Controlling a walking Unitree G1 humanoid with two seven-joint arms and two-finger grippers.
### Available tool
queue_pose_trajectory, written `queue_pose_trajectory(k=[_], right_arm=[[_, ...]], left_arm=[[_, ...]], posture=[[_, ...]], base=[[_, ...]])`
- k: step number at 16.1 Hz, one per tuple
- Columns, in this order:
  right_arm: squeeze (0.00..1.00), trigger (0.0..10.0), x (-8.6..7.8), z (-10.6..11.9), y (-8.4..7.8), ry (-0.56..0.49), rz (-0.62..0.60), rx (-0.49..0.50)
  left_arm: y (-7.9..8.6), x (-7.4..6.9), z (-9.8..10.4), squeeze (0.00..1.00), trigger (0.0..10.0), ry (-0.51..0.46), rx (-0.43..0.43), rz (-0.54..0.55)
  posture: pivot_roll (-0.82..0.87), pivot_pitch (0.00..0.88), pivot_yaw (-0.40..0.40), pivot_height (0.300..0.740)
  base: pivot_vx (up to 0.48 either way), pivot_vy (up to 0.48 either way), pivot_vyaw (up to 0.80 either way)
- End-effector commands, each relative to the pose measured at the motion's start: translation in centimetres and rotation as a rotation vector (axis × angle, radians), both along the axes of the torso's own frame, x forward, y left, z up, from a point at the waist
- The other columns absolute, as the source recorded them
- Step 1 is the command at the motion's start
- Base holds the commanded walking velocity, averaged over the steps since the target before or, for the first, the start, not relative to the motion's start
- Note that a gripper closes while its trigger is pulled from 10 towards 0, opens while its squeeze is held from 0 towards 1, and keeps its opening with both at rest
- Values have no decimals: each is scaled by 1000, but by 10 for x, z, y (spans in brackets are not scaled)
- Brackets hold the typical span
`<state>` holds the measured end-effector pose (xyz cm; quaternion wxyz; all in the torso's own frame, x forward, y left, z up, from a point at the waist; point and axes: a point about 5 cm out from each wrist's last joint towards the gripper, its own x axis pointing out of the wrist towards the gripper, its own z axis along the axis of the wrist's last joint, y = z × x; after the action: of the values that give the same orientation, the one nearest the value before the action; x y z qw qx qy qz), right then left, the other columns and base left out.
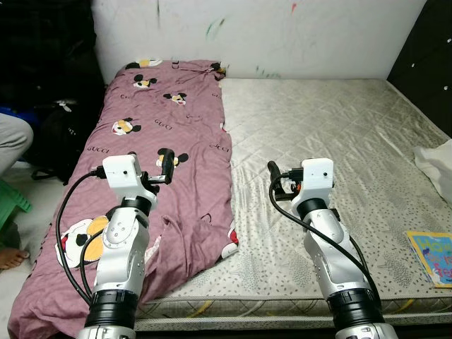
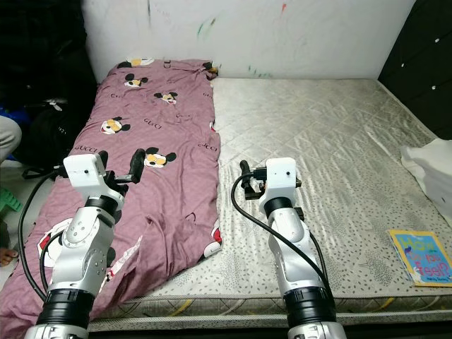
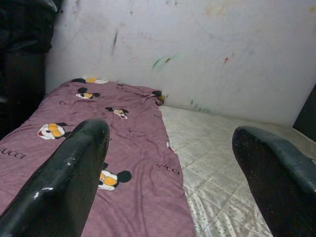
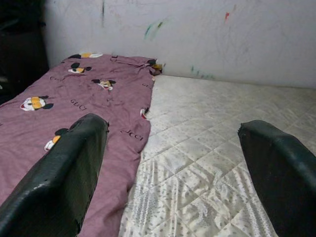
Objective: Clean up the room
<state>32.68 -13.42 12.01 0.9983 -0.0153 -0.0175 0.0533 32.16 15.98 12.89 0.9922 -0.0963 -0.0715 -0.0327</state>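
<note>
Sheet (image 1: 169, 162) on left side of mattress (image 1: 332, 120); book (image 1: 432, 256) at right front edge; wall (image 1: 268, 32) behind.

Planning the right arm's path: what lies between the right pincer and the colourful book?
Only bare mattress between the right pincer and the book, in the right eye view.

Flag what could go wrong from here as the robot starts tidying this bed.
The purple sheet hangs over the mattress edge toward the floor, so pulling it with the open left gripper could drag it off. The book sits at the mattress corner and might get knocked down. A person's foot is beside the bed, close to the left arm.
</note>
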Motion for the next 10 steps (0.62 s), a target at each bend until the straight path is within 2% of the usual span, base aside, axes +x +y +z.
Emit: queue_pose_trajectory(k=[1, 5, 8, 9, 10], right_arm=[[0, 10000, 4, 11, 2, -30, -4, 8], [0, 10000, -5, 5, 14, -16, 13, 26], [0, 10000, -4, 5, 13, -13, 13, 29], [0, 10000, -3, 5, 13, -11, 11, 28], [0, 10000, -3, 4, 13, -10, 10, 27]], left_arm=[[-1, 4, 3, 0, 10000, -1, 13, -13], [-5, 7, 4, 0, 10000, -4, 22, -36], [-8, 9, 6, 0, 10000, -5, 10, -47], [-10, 9, 6, 0, 10000, 9, -20, -66], [-12, 9, 7, 0, 10000, 0, -3, -78]], posture=[[-164, 21, 4, 740], [-184, 23, 31, 740], [-185, 22, 38, 740], [-184, 21, 40, 740], [-184, 13, 43, 740]], base=[[0, 0, 0], [0, 0, 0], [0, 0, 0], [0, 0, 0], [0, 0, 0]])
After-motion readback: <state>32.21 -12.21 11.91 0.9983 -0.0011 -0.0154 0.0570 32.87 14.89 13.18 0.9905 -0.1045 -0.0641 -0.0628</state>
